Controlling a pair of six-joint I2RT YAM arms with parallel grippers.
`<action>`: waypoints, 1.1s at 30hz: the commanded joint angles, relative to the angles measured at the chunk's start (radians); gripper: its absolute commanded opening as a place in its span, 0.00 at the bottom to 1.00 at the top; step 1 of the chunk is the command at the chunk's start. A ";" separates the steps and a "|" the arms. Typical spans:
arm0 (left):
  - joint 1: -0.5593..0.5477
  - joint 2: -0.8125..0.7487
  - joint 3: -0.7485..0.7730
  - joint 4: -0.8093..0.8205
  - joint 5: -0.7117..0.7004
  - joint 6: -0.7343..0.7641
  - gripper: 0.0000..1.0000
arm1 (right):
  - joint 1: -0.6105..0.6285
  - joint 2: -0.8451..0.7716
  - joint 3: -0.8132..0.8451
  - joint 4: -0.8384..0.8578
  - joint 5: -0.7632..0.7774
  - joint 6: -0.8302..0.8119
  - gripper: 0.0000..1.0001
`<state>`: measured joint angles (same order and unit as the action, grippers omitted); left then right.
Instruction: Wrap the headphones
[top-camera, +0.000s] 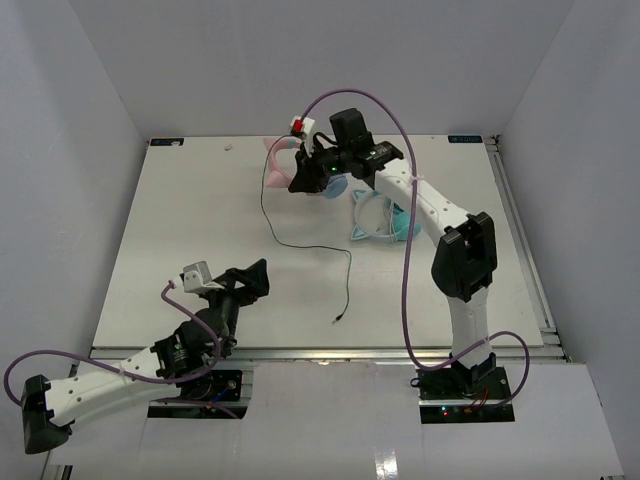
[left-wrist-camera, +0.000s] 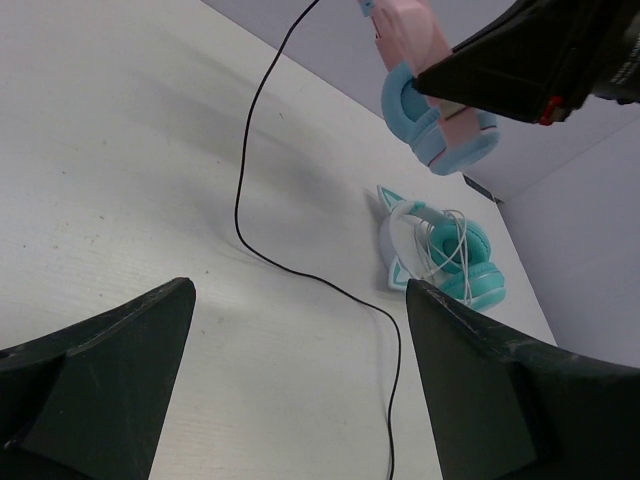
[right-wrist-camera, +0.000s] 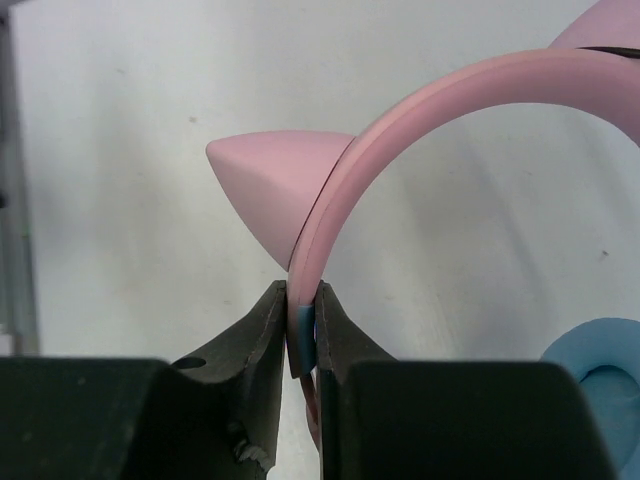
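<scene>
Up top, we see the pink cat-ear headphones with light-blue cups (top-camera: 278, 160) at the white desk's (top-camera: 180, 230) far side, their thin black cable (top-camera: 348, 280) sprawled unwrapped. Left wrist: the left end effector (left-wrist-camera: 300, 290) gapes, empty. Right wrist: the right end effector (right-wrist-camera: 302, 300) pinches the headband (right-wrist-camera: 420, 100).

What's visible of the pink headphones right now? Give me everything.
The pink headphones look like smooth plastic. They have a thin arched headband with a pale-blue inner strip, a pointed cat ear and round light-blue ear cups. The right gripper is shut on the headband just below that ear, near the far edge of the table. Their thin black cable is unwrapped and lies in loose curves across the table toward the arms, with its plug end free.
</scene>
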<state>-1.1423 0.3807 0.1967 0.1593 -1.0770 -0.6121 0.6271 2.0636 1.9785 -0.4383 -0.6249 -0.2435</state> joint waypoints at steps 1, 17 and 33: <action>0.000 -0.014 -0.014 0.002 0.004 -0.005 0.97 | -0.050 -0.036 0.029 -0.004 -0.327 0.149 0.08; 0.000 -0.022 0.004 -0.036 -0.013 -0.024 0.97 | -0.058 -0.117 -0.081 -0.010 -0.416 0.531 0.08; 0.000 0.155 0.257 -0.037 0.199 0.187 0.96 | -0.015 -0.465 -0.503 0.324 -0.562 0.862 0.08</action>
<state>-1.1421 0.4979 0.3111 0.0630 -1.0579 -0.5937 0.6065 1.7009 1.5281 -0.3021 -1.0752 0.5047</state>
